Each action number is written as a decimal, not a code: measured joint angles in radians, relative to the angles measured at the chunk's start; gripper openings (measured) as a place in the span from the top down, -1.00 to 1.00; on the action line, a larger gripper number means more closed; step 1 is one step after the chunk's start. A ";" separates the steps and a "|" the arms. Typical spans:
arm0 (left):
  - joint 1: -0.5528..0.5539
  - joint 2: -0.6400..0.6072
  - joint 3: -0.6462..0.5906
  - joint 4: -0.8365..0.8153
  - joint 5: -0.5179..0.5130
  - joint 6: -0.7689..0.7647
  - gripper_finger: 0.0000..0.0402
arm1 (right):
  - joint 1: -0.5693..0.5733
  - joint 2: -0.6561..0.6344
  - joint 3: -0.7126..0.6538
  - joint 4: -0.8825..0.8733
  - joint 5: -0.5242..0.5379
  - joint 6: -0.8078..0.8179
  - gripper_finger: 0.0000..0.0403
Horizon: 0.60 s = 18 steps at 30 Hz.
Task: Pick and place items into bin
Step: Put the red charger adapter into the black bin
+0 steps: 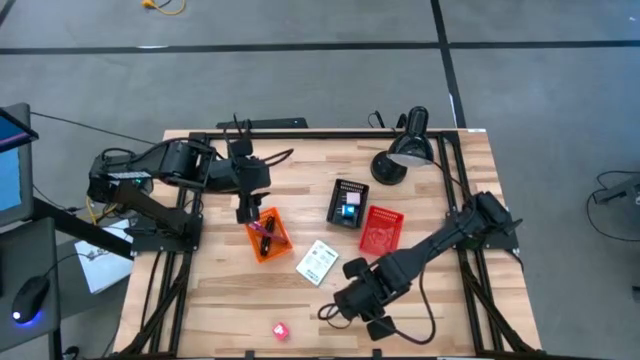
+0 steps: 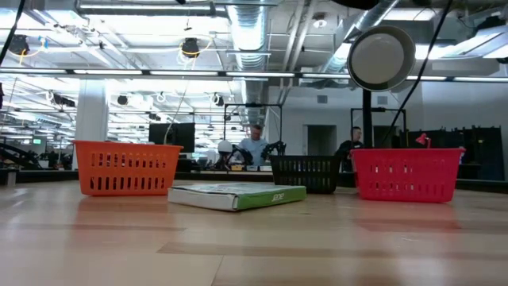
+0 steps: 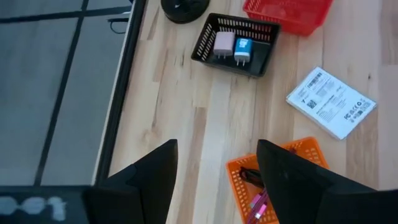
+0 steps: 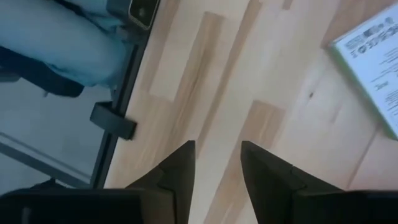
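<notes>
My left gripper (image 1: 244, 211) hangs open just beyond the far-left corner of the orange bin (image 1: 268, 236), touching nothing. In the left wrist view its fingers frame bare wood beside the orange bin (image 3: 283, 177), which holds a bundled black cable (image 3: 250, 176) and a purple pen-like tool (image 3: 256, 205). My right gripper (image 1: 336, 306) is open over bare table near the near edge, to the near right of the white packet (image 1: 318, 262), which lies flat. A pink cube (image 1: 280, 330) sits on the table near the near edge. A pink charger plug and a blue charger plug lie in the black bin (image 1: 348, 203).
A red bin (image 1: 380, 228) stands right of the black bin. A black desk lamp (image 1: 405, 155) stands at the far right of the table. In the low view the orange bin (image 2: 127, 167), packet (image 2: 236, 195), black bin (image 2: 305, 171) and red bin (image 2: 405, 173) line up; people sit in the room behind.
</notes>
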 joint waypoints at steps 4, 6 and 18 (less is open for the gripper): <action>0.000 0.000 0.000 0.004 0.000 0.007 -0.06 | 0.014 0.000 0.000 -0.026 0.000 0.051 0.40; 0.000 0.000 0.000 0.013 0.000 -0.019 -0.06 | 0.022 0.000 0.000 -0.044 0.000 0.060 0.40; 0.000 0.021 0.000 0.137 0.009 -0.084 -0.06 | 0.058 -0.017 -0.001 -0.202 -0.002 -0.003 0.40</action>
